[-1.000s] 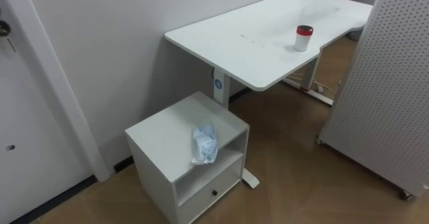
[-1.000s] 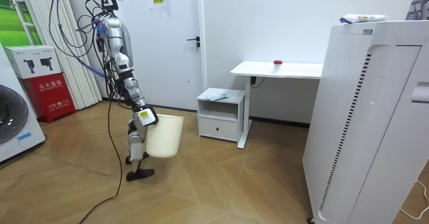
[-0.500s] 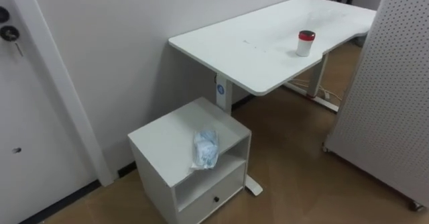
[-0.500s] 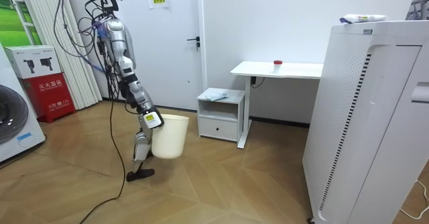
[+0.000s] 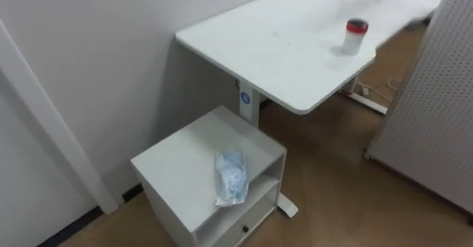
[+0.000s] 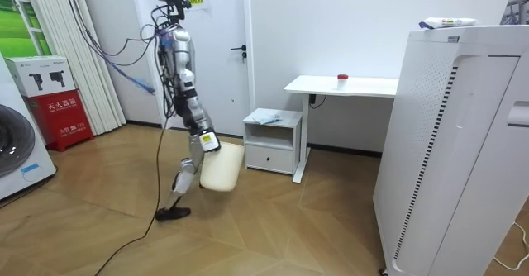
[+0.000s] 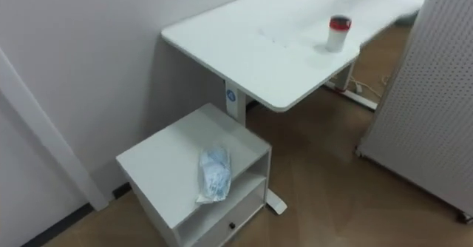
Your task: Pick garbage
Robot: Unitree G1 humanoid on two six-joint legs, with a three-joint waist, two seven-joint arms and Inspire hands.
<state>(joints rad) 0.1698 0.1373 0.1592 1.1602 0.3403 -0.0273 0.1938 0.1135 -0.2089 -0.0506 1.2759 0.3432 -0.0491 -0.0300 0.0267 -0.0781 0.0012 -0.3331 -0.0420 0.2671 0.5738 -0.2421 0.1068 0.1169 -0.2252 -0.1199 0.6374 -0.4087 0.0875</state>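
White cabinet (image 5: pixel 177 166), crumpled bag (image 5: pixel 230 177) atop — desk (image 5: pixel 281 47) beside

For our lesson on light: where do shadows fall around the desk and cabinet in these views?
Left eye view: the desk shades the wall beneath its edge; inside the cabinet, the open shelf is darker than the top. Room view: shadow under the desk.

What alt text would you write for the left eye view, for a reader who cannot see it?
A crumpled pale-blue plastic wrapper lies on top of a small white cabinet, near its front edge. Behind it stands a white desk bearing a red-lidded cup; a perforated white panel stands at the right.
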